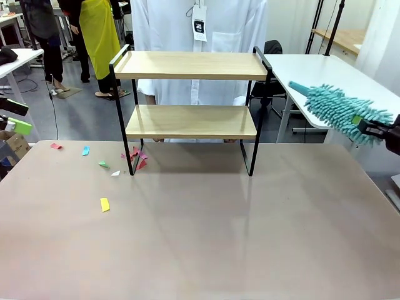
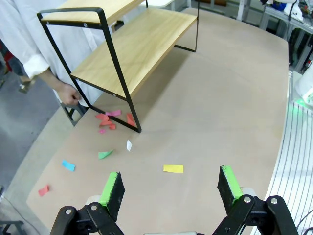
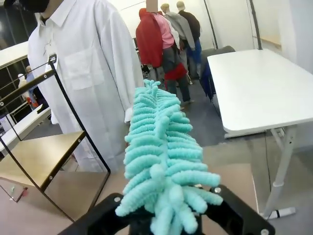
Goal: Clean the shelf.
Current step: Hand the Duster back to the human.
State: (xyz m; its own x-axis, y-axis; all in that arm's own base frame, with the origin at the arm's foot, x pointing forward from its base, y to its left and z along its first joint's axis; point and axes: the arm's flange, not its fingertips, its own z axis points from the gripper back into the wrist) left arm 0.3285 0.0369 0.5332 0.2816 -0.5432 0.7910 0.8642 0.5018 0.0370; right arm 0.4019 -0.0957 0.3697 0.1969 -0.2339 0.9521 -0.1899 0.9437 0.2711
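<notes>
Tabletop matte grey-beige, w/ white tables behind and people standing in bkgd. Person in white coat right behind shelf, one hand low by its frame foot.

Shelf upright at far middle of table: well ahead of left gripper and off to one side in its wrist view, two wooden boards in black frame. Left gripper w/ fingers spread wide, nothing between them, hovering over bare table. Paper scraps clustered at shelf's near foot, closer to left gripper than the boards; yellow scrap just ahead of its fingertips.

Right gripper clamped on teal fluffy duster, held off table's right edge, well apart from shelf, duster's smooth end pointing toward it. In right wrist view shelf off to the side beyond duster.

Right fingers mostly buried under duster fibres; handle not made out. Left gripper cut off at front view edge.
</notes>
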